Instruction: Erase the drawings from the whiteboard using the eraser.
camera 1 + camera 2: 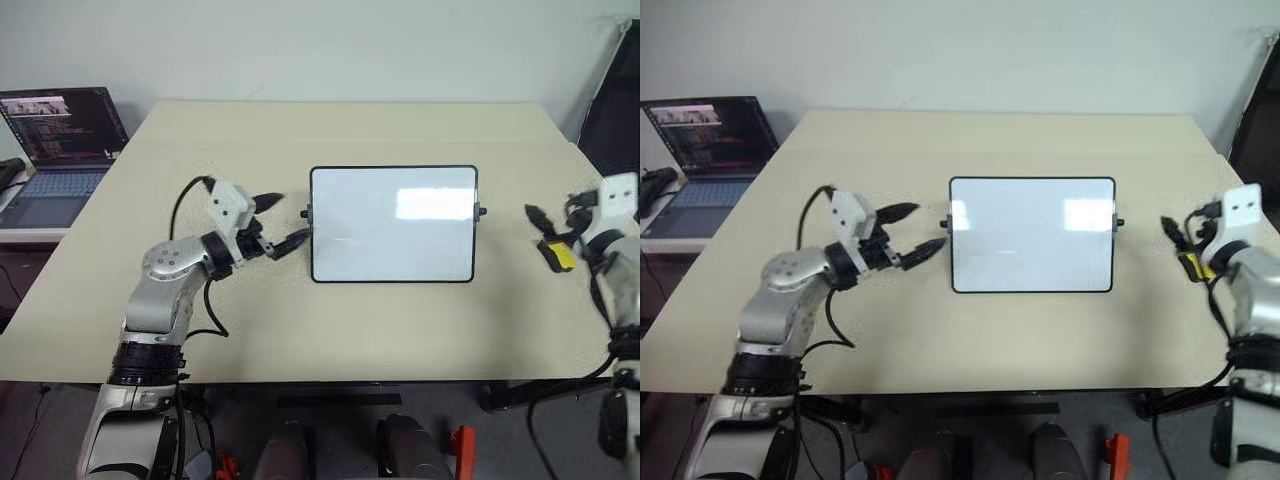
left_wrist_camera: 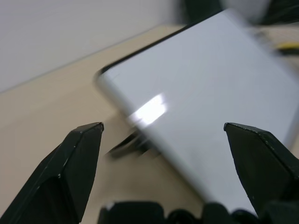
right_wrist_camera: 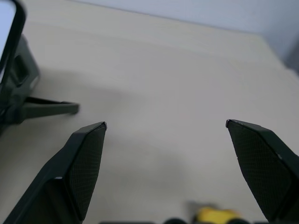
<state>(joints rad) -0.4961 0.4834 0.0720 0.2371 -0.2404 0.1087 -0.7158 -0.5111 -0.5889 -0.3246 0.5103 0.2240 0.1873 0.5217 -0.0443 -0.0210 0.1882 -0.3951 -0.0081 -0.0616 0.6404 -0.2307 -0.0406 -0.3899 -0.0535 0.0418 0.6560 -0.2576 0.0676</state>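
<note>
The whiteboard (image 1: 393, 225) stands in the middle of the beige table (image 1: 330, 135). The drawings are out of view: the board's face reads as plain white with window glare. My left gripper (image 1: 285, 222) is open, level, just off the board's left short side, its fingertips either side of the small knob there; the left wrist view shows the board (image 2: 205, 88) between the wide-apart fingers. The yellow eraser (image 1: 560, 256) is at the right of the table, right by my open right gripper (image 1: 540, 230). It shows as a yellow spot (image 3: 212, 214) low between the spread fingers, neither fingertip touching it.
An open laptop (image 1: 60, 130) stands on a lower side table at the far left. A dark object (image 1: 615, 100) leans at the back right corner. The board's right knob (image 1: 482, 212) sticks out towards my right gripper.
</note>
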